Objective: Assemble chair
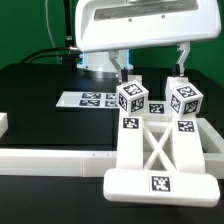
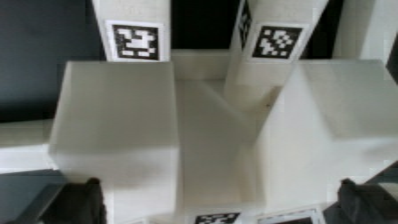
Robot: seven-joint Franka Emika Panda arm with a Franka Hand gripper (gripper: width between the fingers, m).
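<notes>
A white chair part (image 1: 160, 150), a frame with an X-shaped brace and a tag on its front edge, lies at the exterior view's right. Two tagged white cubes (image 1: 132, 98) (image 1: 185, 97) stand at its far end. My gripper (image 1: 150, 62) hangs above and just behind them with its fingers (image 1: 119, 66) spread wide, holding nothing. In the wrist view the gripper (image 2: 217, 205) looks down on the white part (image 2: 178, 120). Two tagged square legs (image 2: 139, 40) (image 2: 276, 40) run away from it. The dark fingertips (image 2: 71, 200) stand far apart at either side of it.
The marker board (image 1: 88, 100) lies flat on the black table behind the part. A long plain white border rail (image 1: 50, 160) runs along the front. A small white piece (image 1: 3, 123) sits at the exterior view's far left edge.
</notes>
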